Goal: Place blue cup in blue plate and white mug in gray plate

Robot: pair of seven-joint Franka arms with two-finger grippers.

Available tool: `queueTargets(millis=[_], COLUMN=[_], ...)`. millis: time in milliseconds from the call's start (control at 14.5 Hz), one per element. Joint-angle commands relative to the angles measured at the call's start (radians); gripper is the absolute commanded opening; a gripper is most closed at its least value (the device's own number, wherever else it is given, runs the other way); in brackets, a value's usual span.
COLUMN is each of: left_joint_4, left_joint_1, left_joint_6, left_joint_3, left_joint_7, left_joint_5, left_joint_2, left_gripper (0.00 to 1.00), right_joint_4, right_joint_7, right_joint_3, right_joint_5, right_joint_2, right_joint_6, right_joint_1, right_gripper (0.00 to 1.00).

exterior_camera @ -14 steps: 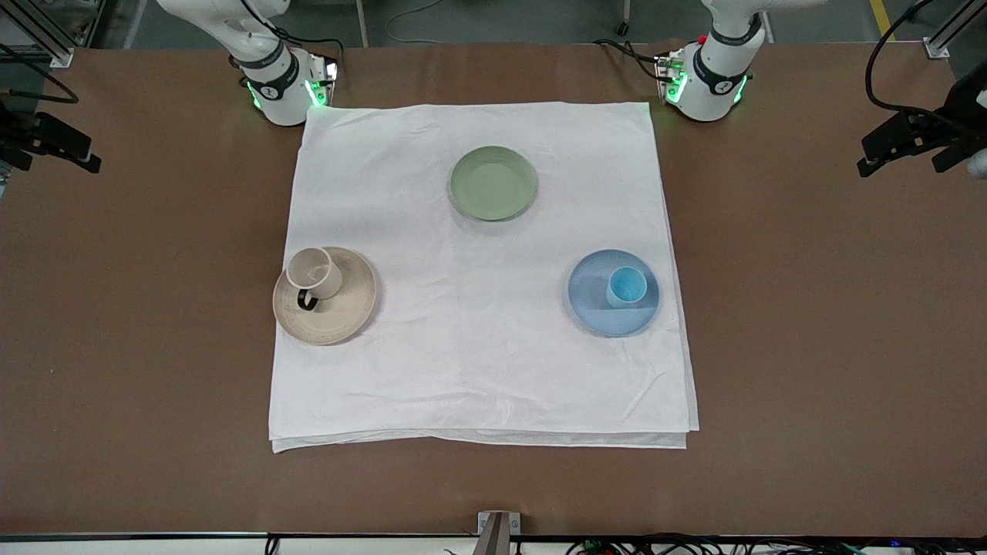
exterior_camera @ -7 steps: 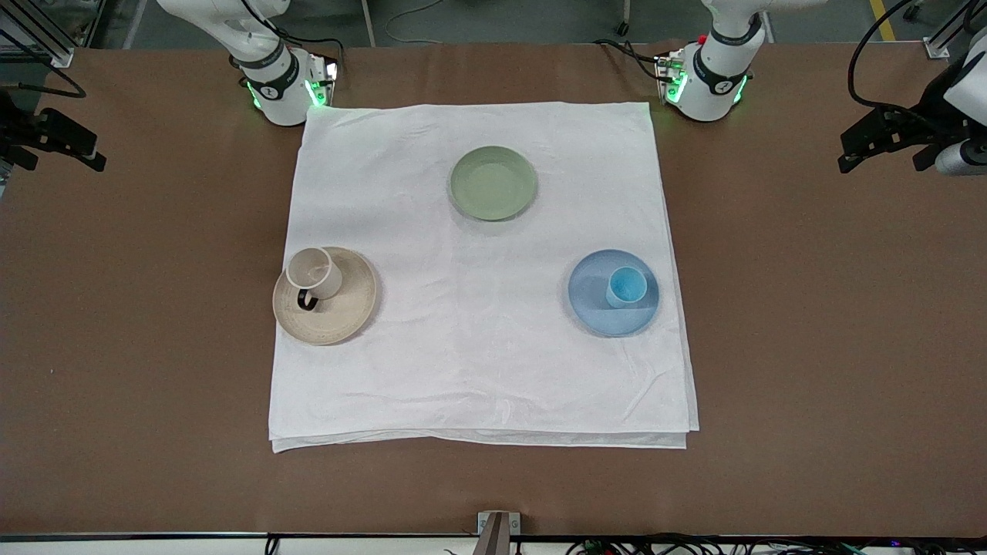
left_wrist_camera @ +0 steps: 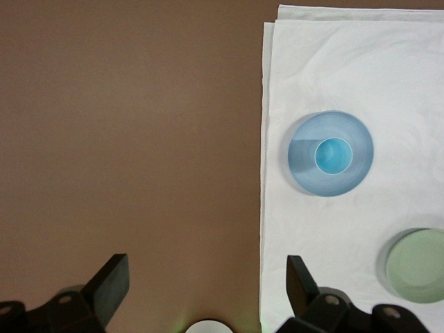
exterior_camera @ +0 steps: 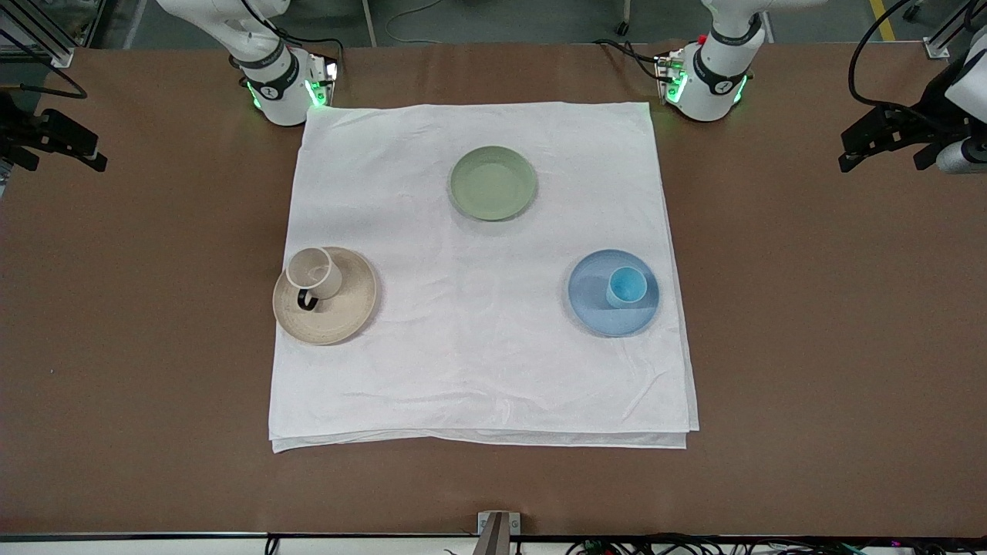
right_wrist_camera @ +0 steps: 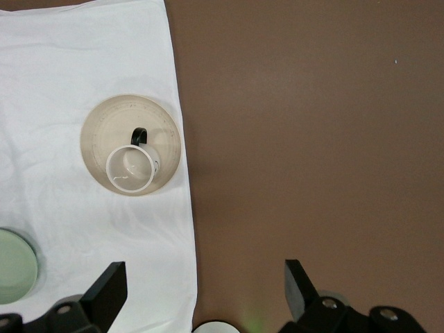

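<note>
The blue cup [exterior_camera: 626, 286] stands upright in the blue plate [exterior_camera: 590, 304] on the white cloth, toward the left arm's end; both also show in the left wrist view, cup [left_wrist_camera: 332, 154] in plate [left_wrist_camera: 302, 158]. The white mug [exterior_camera: 314, 272] stands upright on the gray plate [exterior_camera: 339, 320], toward the right arm's end, black handle toward the front camera; both also show in the right wrist view, mug [right_wrist_camera: 130, 168] on plate [right_wrist_camera: 111, 118]. My left gripper [exterior_camera: 879, 140] [left_wrist_camera: 206, 277] is open and empty over the bare table. My right gripper [exterior_camera: 55, 137] [right_wrist_camera: 203, 277] is open and empty over the bare table.
A sage-green plate [exterior_camera: 493, 183] lies empty on the white cloth [exterior_camera: 478, 362], farther from the front camera than both other plates, between the arm bases. Brown table [exterior_camera: 810, 308] shows around the cloth.
Both grippers have shifted slightly inward over the table's ends since a second ago, the left one more, and have since held still. The cups and plates have not moved.
</note>
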Motion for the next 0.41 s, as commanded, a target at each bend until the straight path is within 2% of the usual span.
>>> queueTargets(millis=[0,345], left_joint_4=[-0.016,-0.014], left_joint_1=[-0.001,0.001], left_joint_6=[-0.001,-0.004], left_joint_3=[0.002,0.002], left_joint_7=[0.01,0.01], left_joint_5=[-0.006,-0.006], left_joint_2=[-0.023,-0.023], left_gripper=[1.0,1.0], right_joint_4=[-0.028,-0.022], right_joint_7=[-0.015,-0.015], right_joint_3=[0.014,0.014], right_joint_5=[0.006,0.006], right_joint_2=[-0.026,-0.026], right_joint_6=[0.009,0.007], right_joint_1=[-0.02,-0.02], right_gripper=[1.0,1.0])
